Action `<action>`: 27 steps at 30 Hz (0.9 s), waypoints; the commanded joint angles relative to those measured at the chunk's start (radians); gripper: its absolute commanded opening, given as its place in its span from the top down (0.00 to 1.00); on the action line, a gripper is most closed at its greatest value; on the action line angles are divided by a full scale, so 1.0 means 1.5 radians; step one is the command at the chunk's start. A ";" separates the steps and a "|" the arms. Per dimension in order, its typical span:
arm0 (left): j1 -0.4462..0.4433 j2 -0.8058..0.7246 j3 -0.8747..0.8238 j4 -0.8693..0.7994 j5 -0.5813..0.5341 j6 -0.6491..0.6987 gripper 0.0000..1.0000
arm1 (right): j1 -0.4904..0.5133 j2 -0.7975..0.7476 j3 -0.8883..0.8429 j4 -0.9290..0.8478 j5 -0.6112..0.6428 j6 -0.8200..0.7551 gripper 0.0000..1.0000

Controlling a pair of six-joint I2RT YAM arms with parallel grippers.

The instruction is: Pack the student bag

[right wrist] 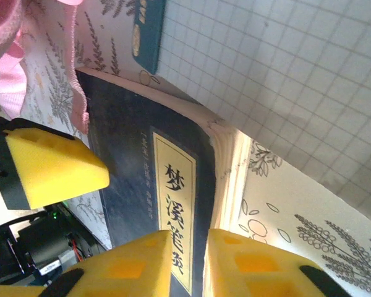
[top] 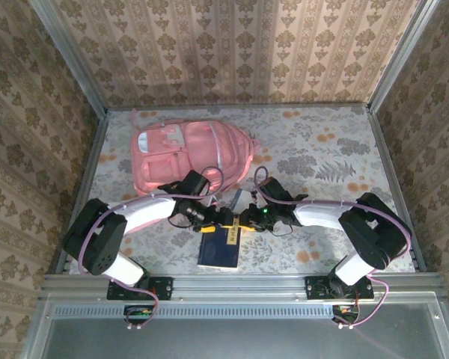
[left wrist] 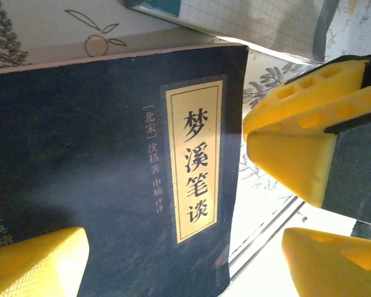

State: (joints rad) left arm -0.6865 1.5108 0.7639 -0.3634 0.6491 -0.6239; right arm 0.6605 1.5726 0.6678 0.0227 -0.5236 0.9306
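**A:** Right up at the lens: left gripper (left wrist: 182,247), yellow fingers (left wrist: 37,266) spread wide, holding nothing. One pad over the cover of the dark blue book (left wrist: 111,154), the other hanging off past its page edge.

**B:** Right gripper (right wrist: 190,242) next to it, nearly closed. Book's page edge running straight in between the pads, so probably a pinch on that edge. Hard to swear to, though.

**A:** Agreed. Just beyond the book, a grid notebook (right wrist: 297,80), flat on the table (top: 337,149). Touching the book or tucked under it? Can't tell.

**B:** Further back and to the left, the student bag (top: 191,153), lying flat with front pockets up, a little way past both grippers. Main zip open or shut? Can't make out.

**A:** So progress-wise: early days, at a guess. Book and notebook both outside the bag, no telling about anything already inside. Left to do: lifting the book clear, carrying it over, sliding it in, then same again for the notebook.
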 commanded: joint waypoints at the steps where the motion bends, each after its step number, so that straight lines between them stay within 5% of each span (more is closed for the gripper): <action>1: 0.009 -0.047 0.009 -0.041 -0.039 0.020 0.12 | 0.001 -0.005 0.012 -0.059 0.016 -0.042 0.70; 8: 0.029 -0.141 -0.008 -0.097 -0.081 0.025 0.10 | 0.008 -0.035 -0.008 -0.075 0.021 -0.058 0.66; 27: 0.018 -0.006 -0.024 -0.058 -0.086 0.011 0.10 | 0.034 0.048 0.021 -0.020 -0.020 -0.034 0.58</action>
State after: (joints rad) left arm -0.6525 1.4792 0.7238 -0.4778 0.4976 -0.6075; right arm 0.7025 1.6032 0.6762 -0.0490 -0.5293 0.8673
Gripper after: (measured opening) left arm 0.902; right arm 0.418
